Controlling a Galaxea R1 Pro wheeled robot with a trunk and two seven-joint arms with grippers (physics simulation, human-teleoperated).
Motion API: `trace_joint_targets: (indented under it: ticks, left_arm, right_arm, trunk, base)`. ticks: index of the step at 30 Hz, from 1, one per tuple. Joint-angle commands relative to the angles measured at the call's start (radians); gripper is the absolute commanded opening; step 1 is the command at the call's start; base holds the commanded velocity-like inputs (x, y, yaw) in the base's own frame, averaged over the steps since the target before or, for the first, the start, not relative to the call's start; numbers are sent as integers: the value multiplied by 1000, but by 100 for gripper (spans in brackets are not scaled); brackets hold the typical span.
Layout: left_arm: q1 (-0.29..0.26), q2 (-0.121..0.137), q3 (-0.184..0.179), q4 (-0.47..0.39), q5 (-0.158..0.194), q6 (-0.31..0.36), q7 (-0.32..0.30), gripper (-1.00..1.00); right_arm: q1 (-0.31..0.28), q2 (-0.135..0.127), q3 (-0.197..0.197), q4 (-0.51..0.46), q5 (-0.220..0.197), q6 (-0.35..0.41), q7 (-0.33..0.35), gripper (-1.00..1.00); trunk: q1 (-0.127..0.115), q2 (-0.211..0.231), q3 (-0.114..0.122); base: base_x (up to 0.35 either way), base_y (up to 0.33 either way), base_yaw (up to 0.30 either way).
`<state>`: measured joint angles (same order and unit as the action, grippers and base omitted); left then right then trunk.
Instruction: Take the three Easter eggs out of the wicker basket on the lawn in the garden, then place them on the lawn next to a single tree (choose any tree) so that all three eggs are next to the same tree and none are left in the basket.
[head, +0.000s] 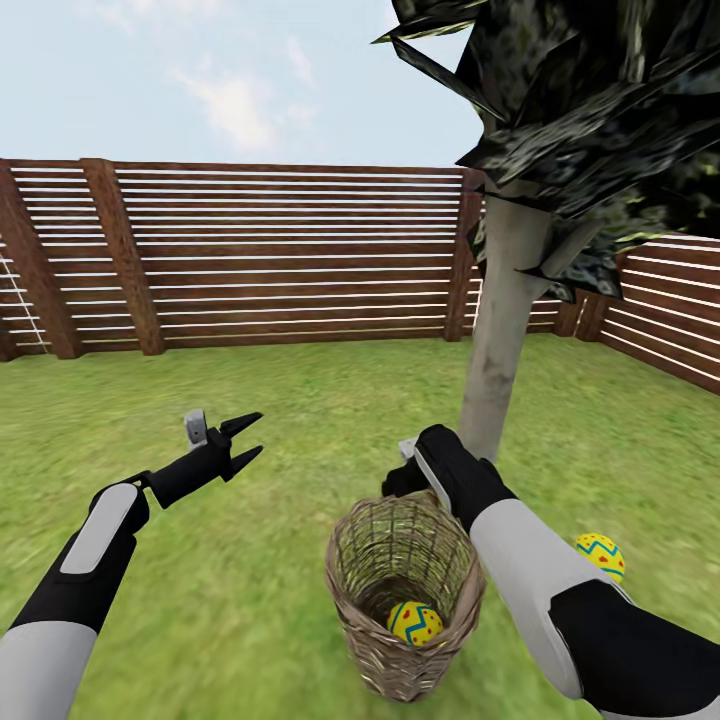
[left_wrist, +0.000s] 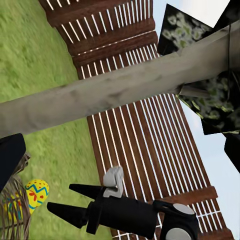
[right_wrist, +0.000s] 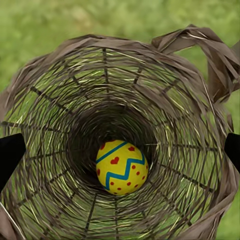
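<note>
The right end effector (head: 408, 470) hangs directly over the mouth of the wicker basket (head: 360, 560), pointing down into it. In the right wrist view its two fingertips (right_wrist: 10, 155) sit wide apart at opposite edges of the frame, outside the rim line, holding nothing.

One Easter egg (right_wrist: 121, 166) lies at the bottom of the basket, roughly centred between the fingers. A second egg (head: 600, 556) rests on the lawn (head: 300, 430) beyond the right forearm, near the tree (head: 500, 330).

Recommended procedure, as judged from these views:
- Descend straight along the basket's axis, keeping clear of the woven wall and the loop handle (right_wrist: 220, 60).
- Close only once the fingers straddle the egg's widest part; a high grip would likely slip.
- Lift vertically to avoid tipping the basket.

The left end effector (head: 245, 440) hovers over grass, fingers parted, empty.
</note>
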<state>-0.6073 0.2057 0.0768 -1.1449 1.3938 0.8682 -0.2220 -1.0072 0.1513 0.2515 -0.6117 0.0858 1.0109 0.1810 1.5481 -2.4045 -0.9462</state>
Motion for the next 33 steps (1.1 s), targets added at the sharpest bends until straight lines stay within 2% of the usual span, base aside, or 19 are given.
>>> trace_joint_targets:
  ticks: [1, 4, 18, 33]
  left_arm:
    - [-1, 0, 1, 0, -4, 5, -5, 100]
    - [0, 1, 1, 1, -4, 5, -5, 100]
    - [0, 0, 1, -1, -4, 6, -5, 100]
    - [0, 0, 1, -1, -4, 6, -5, 100]
  right_arm:
    - [-1, -1, 1, -1, 8, 3, 8, 100]
    - [-1, -7, -1, 0, 5, 3, 9, 100]
    - [-1, -9, -8, 32, 4, 3, 9, 100]
    - [-1, -9, -8, 25, 4, 2, 9, 100]
  trunk:
    - [0, 0, -1]
    - [0, 0, -1]
    - [52, -96, -45]
    - [59, -99, -103]
  base:
    - [0, 9, 0]
    - [0, 3, 0]
    - [0, 0, 0]
    - [0, 0, 0]
